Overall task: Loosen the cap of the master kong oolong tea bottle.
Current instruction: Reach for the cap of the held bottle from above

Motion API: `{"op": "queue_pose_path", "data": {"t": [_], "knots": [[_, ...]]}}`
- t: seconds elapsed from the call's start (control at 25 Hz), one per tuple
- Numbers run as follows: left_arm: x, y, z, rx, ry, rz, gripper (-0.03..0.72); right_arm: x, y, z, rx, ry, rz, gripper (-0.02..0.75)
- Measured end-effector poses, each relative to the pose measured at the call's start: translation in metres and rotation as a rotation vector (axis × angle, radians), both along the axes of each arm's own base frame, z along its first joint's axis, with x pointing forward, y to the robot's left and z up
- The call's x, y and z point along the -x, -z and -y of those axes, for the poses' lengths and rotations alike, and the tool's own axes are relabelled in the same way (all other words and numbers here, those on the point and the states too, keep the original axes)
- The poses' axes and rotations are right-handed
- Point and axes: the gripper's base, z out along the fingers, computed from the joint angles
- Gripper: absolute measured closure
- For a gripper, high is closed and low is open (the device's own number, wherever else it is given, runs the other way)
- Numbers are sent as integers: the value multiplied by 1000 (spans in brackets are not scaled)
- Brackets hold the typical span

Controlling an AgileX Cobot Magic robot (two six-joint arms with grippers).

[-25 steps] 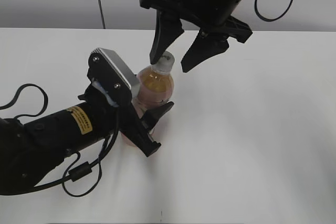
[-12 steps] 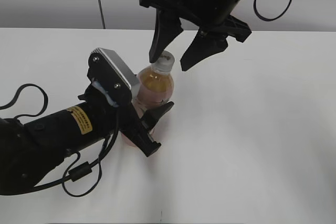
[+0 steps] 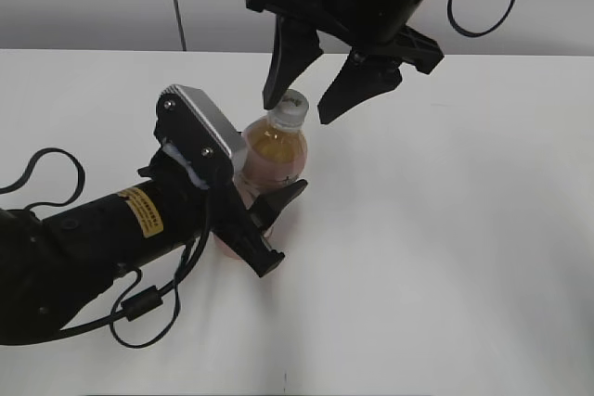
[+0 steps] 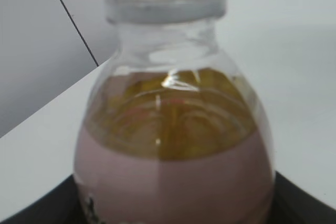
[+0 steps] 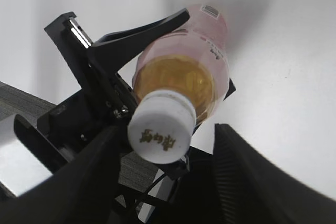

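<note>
Tilted above the white table (image 3: 445, 229), the master kong oolong tea bottle (image 3: 273, 157) is squeezed by the left gripper (image 3: 269, 220). Right above the cap (image 3: 291, 108), the right gripper (image 3: 299, 108) hangs with fingers spread, one on each side.

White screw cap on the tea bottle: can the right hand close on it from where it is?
Probably yes. The right hand is open with a finger on each side of the white plastic screw cap, and the cap lies between them in the right wrist view.
</note>
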Motion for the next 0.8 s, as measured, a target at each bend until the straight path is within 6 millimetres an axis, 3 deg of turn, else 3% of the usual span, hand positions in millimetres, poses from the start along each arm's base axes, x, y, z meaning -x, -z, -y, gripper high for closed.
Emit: {"op": "queue_pose_path", "data": {"t": [0.8], "knots": [[0, 0, 0, 0, 0, 0, 260, 0, 0, 0, 0, 0, 1, 311]]}}
